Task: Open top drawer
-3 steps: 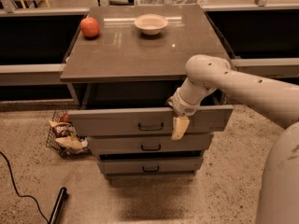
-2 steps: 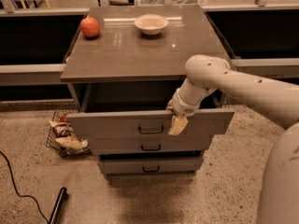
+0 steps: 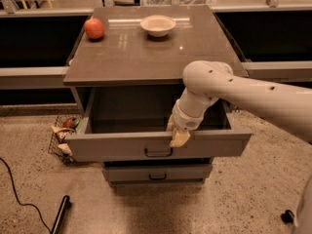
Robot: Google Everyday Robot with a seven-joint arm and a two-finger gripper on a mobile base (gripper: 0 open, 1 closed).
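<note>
The top drawer [image 3: 122,146] is a wide grey drawer with a small dark pull handle [image 3: 158,153] at its centre. It stands pulled far out of the grey cabinet [image 3: 122,57], and its inside looks empty. My gripper [image 3: 178,136] reaches down from the white arm [image 3: 234,91] and sits at the top edge of the drawer's front panel, just right of the handle and above it. One cream fingertip [image 3: 179,139] hangs over the front face. A narrower drawer [image 3: 157,172] shows below.
A red apple [image 3: 94,28] and a white bowl [image 3: 158,25] stand on the cabinet top. A wire basket with wrappers [image 3: 62,133] sits on the floor at the left. A black cable [image 3: 14,194] and a dark stick [image 3: 60,213] lie at the lower left.
The top drawer has slid further out toward the camera, and my gripper has moved with its front edge.
</note>
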